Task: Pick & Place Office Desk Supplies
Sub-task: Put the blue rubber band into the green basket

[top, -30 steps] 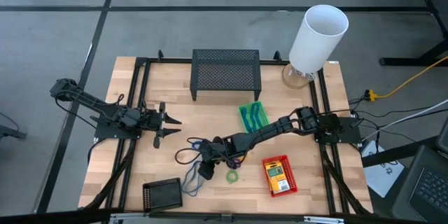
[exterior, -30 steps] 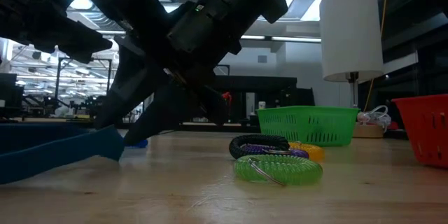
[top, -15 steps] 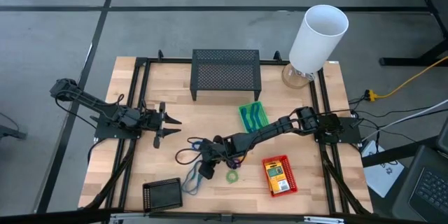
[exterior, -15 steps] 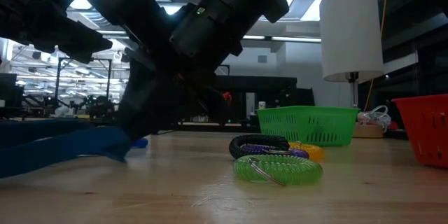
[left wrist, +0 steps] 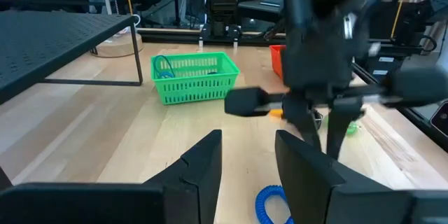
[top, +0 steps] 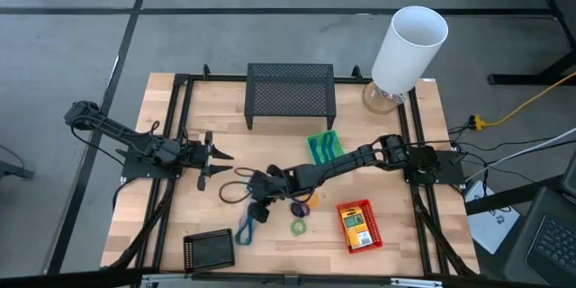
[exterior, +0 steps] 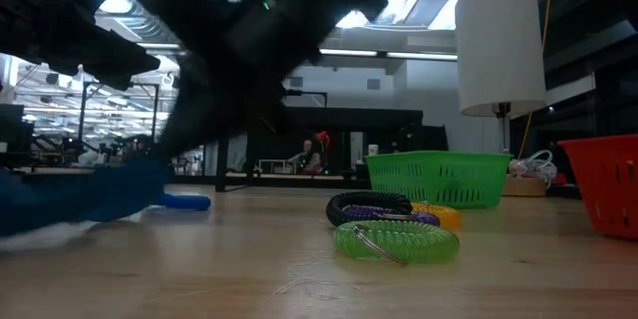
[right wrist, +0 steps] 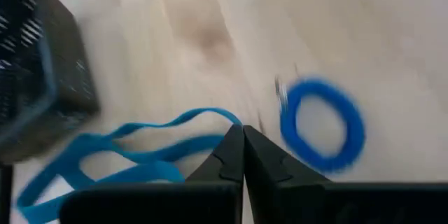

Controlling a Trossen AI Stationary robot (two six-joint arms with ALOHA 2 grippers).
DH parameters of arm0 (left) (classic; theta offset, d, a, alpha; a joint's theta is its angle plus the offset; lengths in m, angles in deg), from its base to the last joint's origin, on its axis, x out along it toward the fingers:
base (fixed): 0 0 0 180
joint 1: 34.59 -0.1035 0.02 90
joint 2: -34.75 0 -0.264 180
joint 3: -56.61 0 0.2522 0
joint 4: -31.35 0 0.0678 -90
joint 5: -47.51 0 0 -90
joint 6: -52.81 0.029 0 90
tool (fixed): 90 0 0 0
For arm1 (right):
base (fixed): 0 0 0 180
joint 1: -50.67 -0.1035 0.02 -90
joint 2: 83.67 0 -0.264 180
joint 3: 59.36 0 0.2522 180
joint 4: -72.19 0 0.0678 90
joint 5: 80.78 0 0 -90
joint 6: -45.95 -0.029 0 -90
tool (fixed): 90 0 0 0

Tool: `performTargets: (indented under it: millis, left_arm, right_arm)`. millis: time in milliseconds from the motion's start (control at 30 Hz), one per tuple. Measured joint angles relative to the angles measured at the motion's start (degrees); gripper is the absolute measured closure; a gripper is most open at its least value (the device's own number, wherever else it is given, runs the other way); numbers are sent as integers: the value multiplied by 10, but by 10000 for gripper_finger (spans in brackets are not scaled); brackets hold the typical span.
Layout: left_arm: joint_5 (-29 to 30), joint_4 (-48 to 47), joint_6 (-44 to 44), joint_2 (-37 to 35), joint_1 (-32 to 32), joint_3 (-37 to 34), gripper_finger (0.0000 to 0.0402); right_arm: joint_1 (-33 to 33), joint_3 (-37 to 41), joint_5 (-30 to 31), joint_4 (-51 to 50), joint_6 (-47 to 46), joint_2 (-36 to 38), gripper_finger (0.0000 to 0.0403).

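The right arm reaches across the middle of the counter [top: 180,225], and its fingers [right wrist: 241,155] are pressed tight together, pinching a strand of the blue band loop [right wrist: 119,157]; the rest of the band trails away from the tips toward the black basket [right wrist: 38,77], which sits just beyond it. A blue ring [right wrist: 322,124] lies flat on the wood just beside the closed tips, apart from them. From overhead the right fingers [top: 255,209] sit near the counter's centre, with the band [top: 245,228] hanging below them and a dark loop [top: 236,191] lying close on their other side. The green ring [top: 298,227] and a purple ring [top: 301,205] rest a little farther off, toward the red basket [top: 359,225] holding a yellow-and-green flat pack [top: 356,226]. The green basket [top: 325,148] stands behind the right arm, near the black mesh stand [top: 291,95]. The left fingers [top: 216,162] wait well apart from the band, standing moderately parted with nothing between them
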Motion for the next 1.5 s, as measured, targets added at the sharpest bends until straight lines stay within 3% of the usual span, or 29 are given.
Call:
performTargets:
  millis: [267,767,967,1233,1367,1500]
  left_arm:
    - [0,0,0,0,0,0,272]
    - [-6,0,-4,0,0,0,272]
    - [-12,0,-4,0,0,0,272]
    - [-12,1,-11,0,0,0,272]
    - [-13,1,-10,0,0,0,272]
    - [-21,1,-15,0,0,0,272]
  right_arm:
    - [3,-139,48,-123,74,1,402]
    - [-4,-337,155,-451,75,0,402]
    - [-14,-331,201,-557,22,36,403]
    - [-37,-332,307,-561,4,78,403]
    - [-38,-332,255,-563,12,79,403]
    - [-43,-331,315,-575,2,79,403]
